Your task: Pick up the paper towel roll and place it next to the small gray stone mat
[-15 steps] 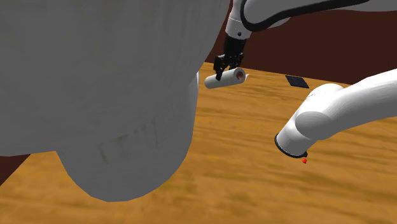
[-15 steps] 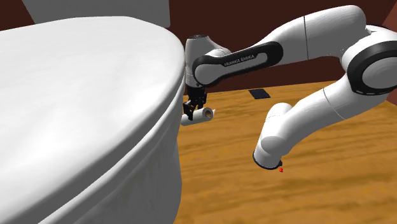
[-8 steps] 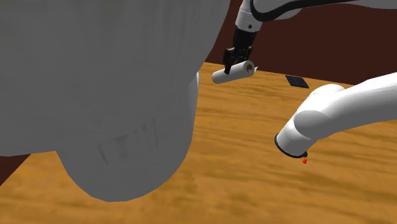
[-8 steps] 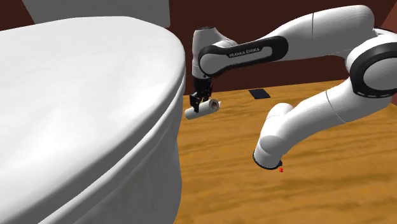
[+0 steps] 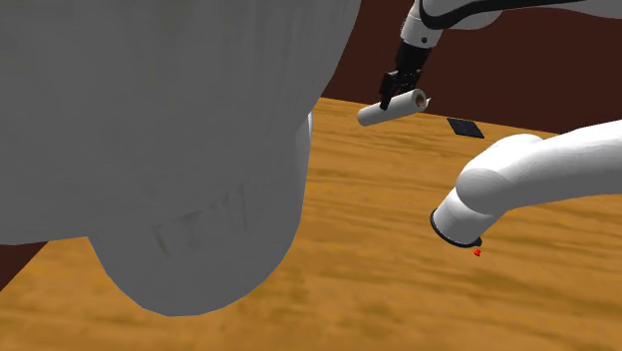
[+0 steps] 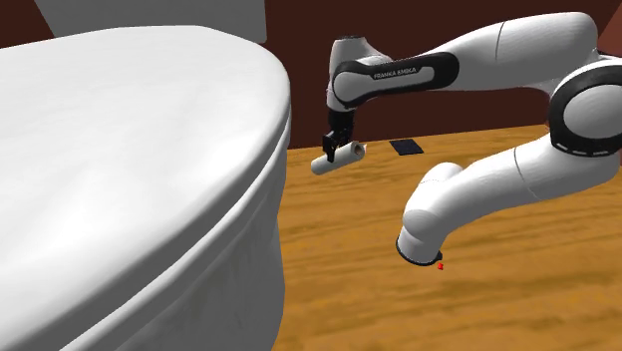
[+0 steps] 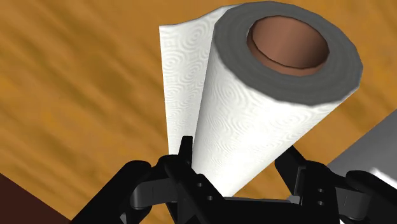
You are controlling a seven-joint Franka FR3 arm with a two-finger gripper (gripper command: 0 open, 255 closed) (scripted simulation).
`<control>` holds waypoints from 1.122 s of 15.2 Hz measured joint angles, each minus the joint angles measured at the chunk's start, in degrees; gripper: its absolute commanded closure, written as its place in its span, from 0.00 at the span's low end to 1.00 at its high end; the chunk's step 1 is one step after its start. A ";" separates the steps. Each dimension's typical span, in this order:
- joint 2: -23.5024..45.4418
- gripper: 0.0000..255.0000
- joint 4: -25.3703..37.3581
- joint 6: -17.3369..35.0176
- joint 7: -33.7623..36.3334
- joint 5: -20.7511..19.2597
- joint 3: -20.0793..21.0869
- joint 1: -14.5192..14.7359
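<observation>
A white paper towel roll (image 5: pixel 392 107) with a brown core hangs above the wooden floor, and my black gripper (image 5: pixel 396 93) is shut on it. In the second exterior view the paper towel roll (image 6: pixel 337 158) lies tilted under the gripper (image 6: pixel 334 148). From the wrist, the fingers (image 7: pixel 184 167) clasp the paper towel roll (image 7: pixel 267 102) on both sides, and a loose sheet sticks out beside it. The small dark mat (image 5: pixel 465 128) lies flat on the floor beyond the roll, toward the shoulder view's right. The same mat (image 6: pixel 406 147) sits near the dark red wall.
A big white toilet bowl (image 5: pixel 150 130) takes up the shoulder view's left; the toilet bowl (image 6: pixel 120 179) stands just left of the roll. My arm's white base stands on the wooden floor (image 5: pixel 379 259). A dark red wall (image 6: pixel 468 115) closes the back.
My gripper has carried the roll up and to the right in both exterior views, away from the toilet and closer to the dark mat. The roll has stayed clasped.
</observation>
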 measured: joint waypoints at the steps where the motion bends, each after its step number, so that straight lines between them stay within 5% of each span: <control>1: 0.77 1.00 0.56 0.19 -1.71 -0.99 -1.54 -0.84; 11: 5.85 1.00 6.68 -0.26 -16.55 -8.19 -14.44 -6.91; 17: 12.92 1.00 13.41 0.80 -25.36 -9.47 -22.16 -7.89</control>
